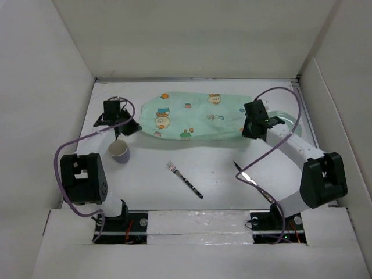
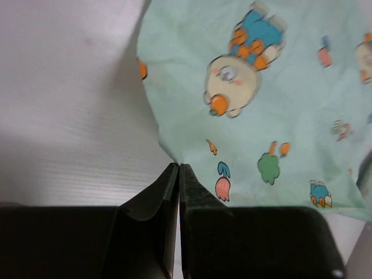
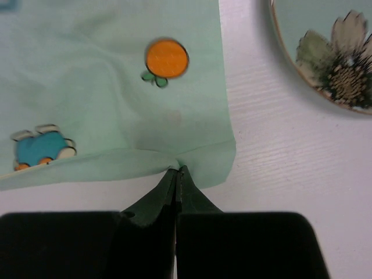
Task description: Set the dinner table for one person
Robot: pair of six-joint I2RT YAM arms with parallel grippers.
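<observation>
White walls box in the matte counter (image 1: 215, 165), which spreads wide ahead of my two bases. Across its far middle lies the mint-green cartoon placemat (image 1: 197, 116), long axis running left to right — one end at each arm. My left gripper (image 2: 178, 168) is pressed together on its left edge; my right gripper (image 3: 180, 170) pinches the near right corner, cloth puckered at the tips. Next, I judge, both arms lift it high off the counter together. Nearer me lie a cup (image 1: 119, 151), fork (image 1: 185, 179) and knife (image 1: 251, 179) — a flowered plate (image 3: 325, 58) sits just right of the cloth.
</observation>
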